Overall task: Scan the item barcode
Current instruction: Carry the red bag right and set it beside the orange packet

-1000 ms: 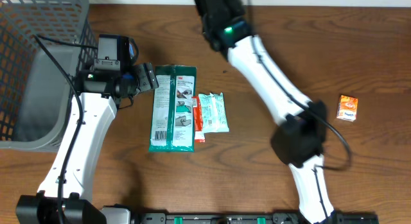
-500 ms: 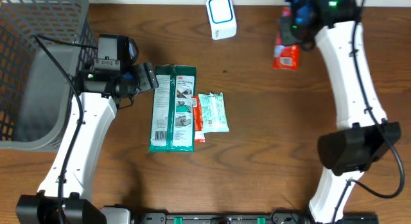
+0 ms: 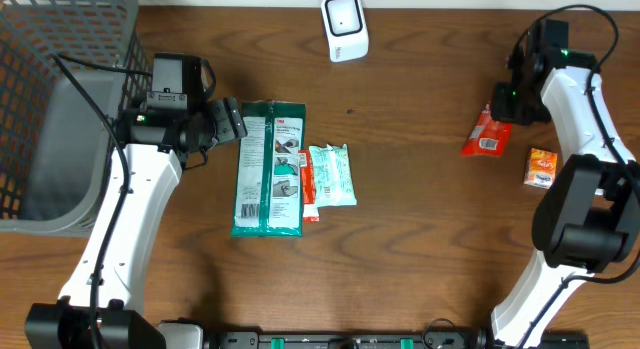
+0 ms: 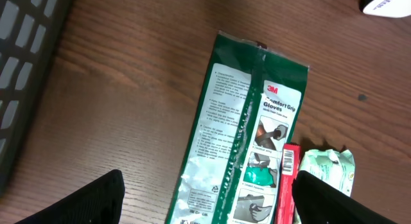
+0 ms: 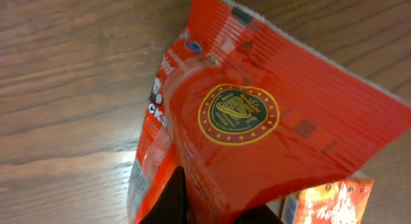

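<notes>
You have a dark brown, wood-grained table [image 3: 400, 239] filling nearly the whole overhead view, with only a pale strip showing beyond its far edge. At the far left corner stands 1 grey mesh basket [image 3: 40, 49]; you can see its lattice wall and a grey floor, and the left arm's cable crosses in front of it.

Next in size is the green glove packet [image 3: 268, 169], lying flat and lengthwise left of centre. Touching its right edge is a narrow red strip [image 3: 308, 184], and a mint-green packet [image 3: 333, 176] lies against that. The left gripper [image 3: 235, 121] hovers just beside the glove packet's upper left corner, its 2 fingers spread wide apart with nothing between them.

The white scanner [image 3: 344, 26] stands upright at the far edge, near the middle. Well off to its right, the right gripper [image 5: 205, 201] is clamped on the red pouch [image 3: 485, 134] — the wrist view shows the fingers pinching its lower edge. The pouch hangs tilted, near a small orange box [image 3: 541, 168] on the table's right side.
</notes>
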